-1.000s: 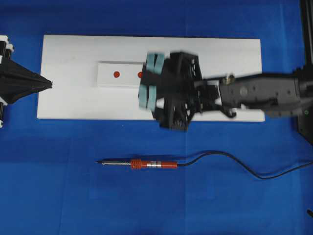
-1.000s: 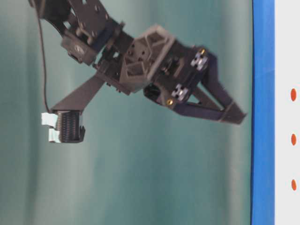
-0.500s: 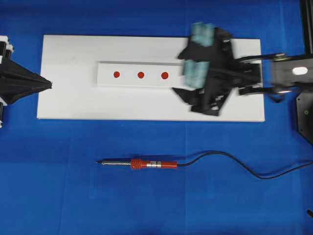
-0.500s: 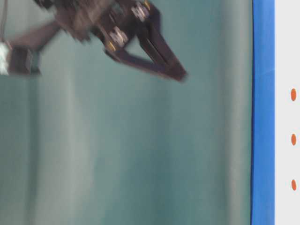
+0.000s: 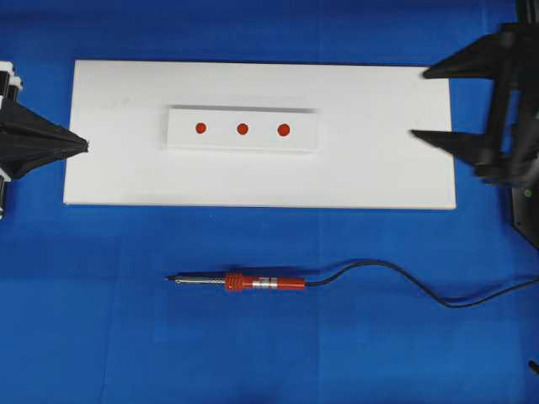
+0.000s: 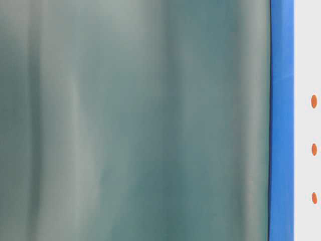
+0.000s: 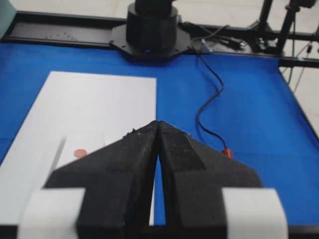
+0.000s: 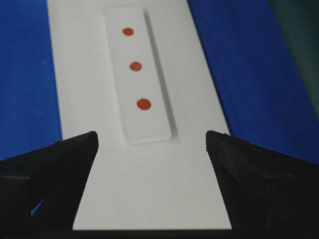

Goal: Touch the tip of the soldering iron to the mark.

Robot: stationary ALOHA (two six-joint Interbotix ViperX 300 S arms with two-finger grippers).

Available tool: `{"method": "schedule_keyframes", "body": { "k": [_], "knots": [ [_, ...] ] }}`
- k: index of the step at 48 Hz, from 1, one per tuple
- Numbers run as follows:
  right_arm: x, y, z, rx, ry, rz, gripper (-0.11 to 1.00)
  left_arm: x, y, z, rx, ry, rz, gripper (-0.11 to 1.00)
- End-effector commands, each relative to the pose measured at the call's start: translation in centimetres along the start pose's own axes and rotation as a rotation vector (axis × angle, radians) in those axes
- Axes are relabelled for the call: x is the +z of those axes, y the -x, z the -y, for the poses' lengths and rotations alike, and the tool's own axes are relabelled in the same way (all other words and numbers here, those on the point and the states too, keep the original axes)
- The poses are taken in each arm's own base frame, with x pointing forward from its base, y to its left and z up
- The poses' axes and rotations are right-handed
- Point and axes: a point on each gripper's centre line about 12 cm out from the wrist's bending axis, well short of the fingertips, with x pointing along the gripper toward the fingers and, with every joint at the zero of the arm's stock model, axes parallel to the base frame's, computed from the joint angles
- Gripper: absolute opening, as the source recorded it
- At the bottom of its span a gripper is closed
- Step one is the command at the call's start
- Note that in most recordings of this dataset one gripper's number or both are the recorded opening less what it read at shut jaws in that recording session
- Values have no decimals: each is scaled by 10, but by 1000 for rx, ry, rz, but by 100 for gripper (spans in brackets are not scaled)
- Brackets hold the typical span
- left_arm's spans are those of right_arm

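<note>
The soldering iron (image 5: 253, 283) lies flat on the blue mat in front of the white board (image 5: 379, 160), with its tip (image 5: 170, 278) pointing left. Its orange handle end (image 7: 227, 153) shows in the left wrist view. Three red marks (image 5: 242, 129) sit in a row on a raised white strip (image 5: 303, 135); they also show as marks (image 8: 143, 104) in the right wrist view. My right gripper (image 5: 419, 103) is open over the board's right end, holding nothing. My left gripper (image 5: 84, 145) is shut and empty at the board's left edge.
The iron's black cord (image 5: 404, 282) curves right across the mat to the frame edge. The right arm's black base (image 7: 152, 30) stands at the far end. A teal curtain (image 6: 135, 120) fills the table-level view, with the marks (image 6: 314, 149) at its right edge.
My right gripper has pulled back to the right, from over the strip to the board's right end, uncovering the middle and right marks and leaving the table-level view. The left gripper and iron have not moved.
</note>
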Motion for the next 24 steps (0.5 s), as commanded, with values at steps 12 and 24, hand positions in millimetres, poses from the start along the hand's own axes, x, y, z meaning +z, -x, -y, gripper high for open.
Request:
{"method": "schedule_keyframes", "body": {
  "k": [12, 24],
  "knots": [
    [-30, 32, 14, 15, -17, 76, 85, 6, -1, 0, 0, -3, 15, 0],
    [-54, 34, 19, 15, -17, 69, 82, 4, -1, 0, 0, -3, 11, 0]
  ]
}}
